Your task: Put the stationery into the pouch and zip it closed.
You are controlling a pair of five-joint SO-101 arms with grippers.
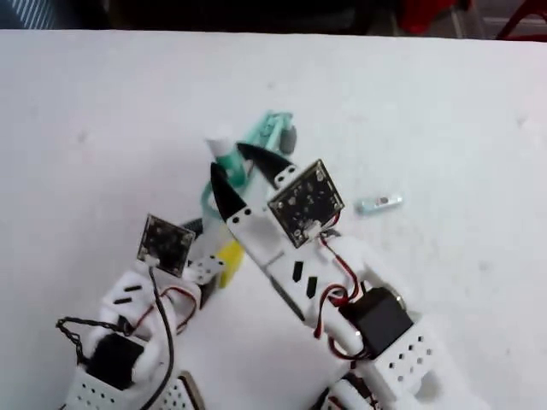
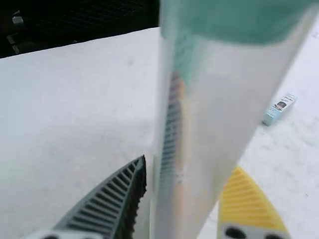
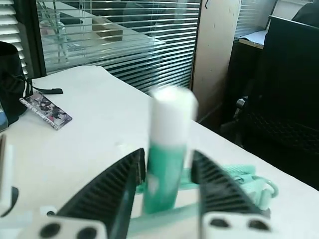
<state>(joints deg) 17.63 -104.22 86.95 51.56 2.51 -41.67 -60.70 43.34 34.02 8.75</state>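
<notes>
High view is showing the right hand [image 1: 228, 159] clamping a glue stick [image 1: 222, 143] just over the teal pouch [image 1: 275, 130], prob. to drop it in, while the left hand [image 2: 189, 167] is pinching what seems the pouch's edge, steadying it on the worktop [image 1: 444, 111].

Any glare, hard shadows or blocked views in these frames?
High view: even light over the table, only soft shadows. Left wrist view: the pouch stands close to the camera and hides much of the table. Right wrist view: daylit blinds behind the glue stick, no hard shadows.
</notes>
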